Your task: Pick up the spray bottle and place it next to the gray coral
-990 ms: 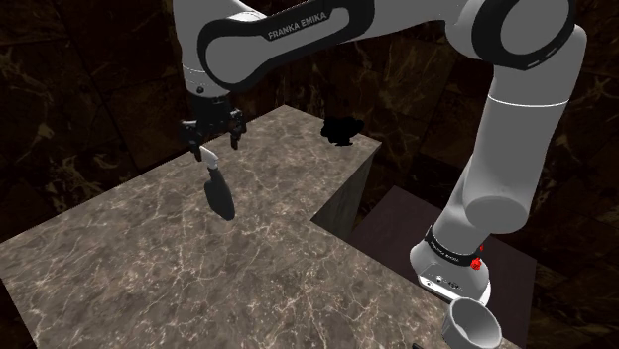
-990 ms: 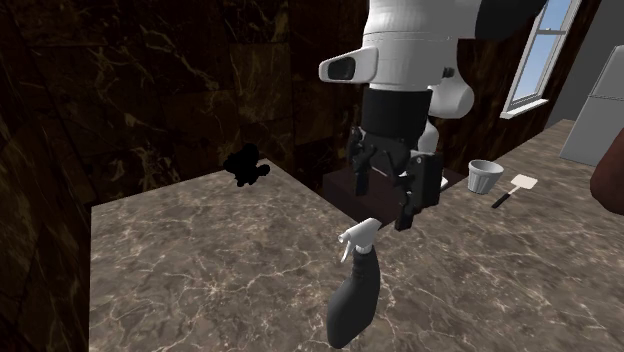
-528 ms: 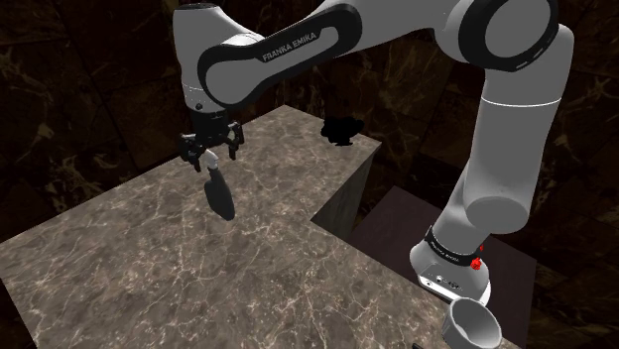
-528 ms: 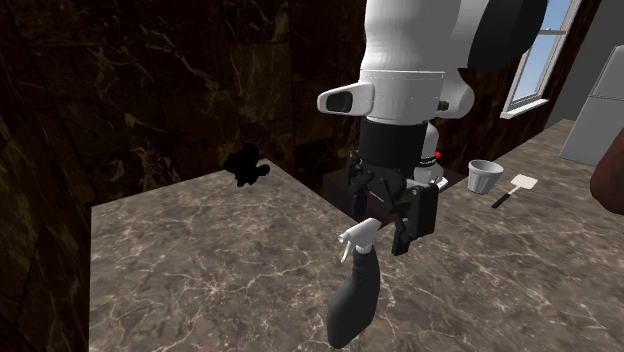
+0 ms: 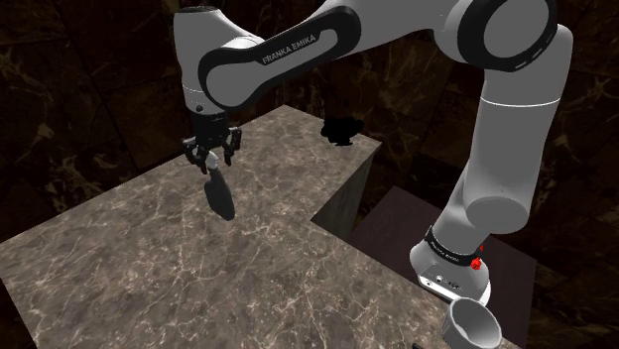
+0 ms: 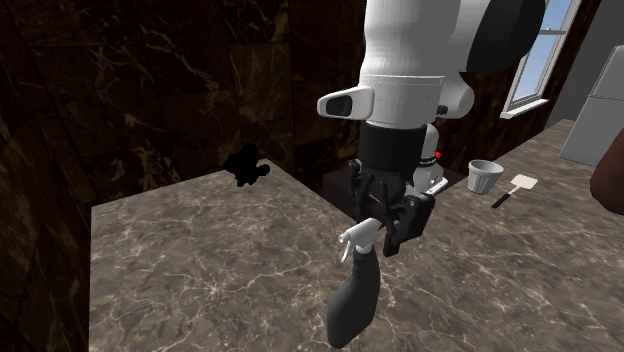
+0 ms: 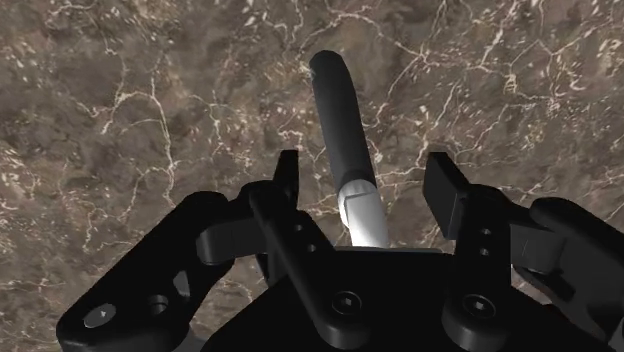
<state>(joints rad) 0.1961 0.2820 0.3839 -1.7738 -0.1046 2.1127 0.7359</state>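
The bottle (image 5: 220, 198) is stood upright on the table (image 5: 149, 258), left of centre in the shoulder view, and its white head is flanked, untouched, by the parted fingers (image 7: 443, 185) of the gripper (image 5: 211, 162) directly above its long axis.

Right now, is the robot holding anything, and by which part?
Nothing yet. The open end effector straddles the white top of the bottle without touching it.

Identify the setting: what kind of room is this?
Probably a kitchen: a long dark marble counter, a white cup and a spatula nearby, and what looks like a grey fridge.
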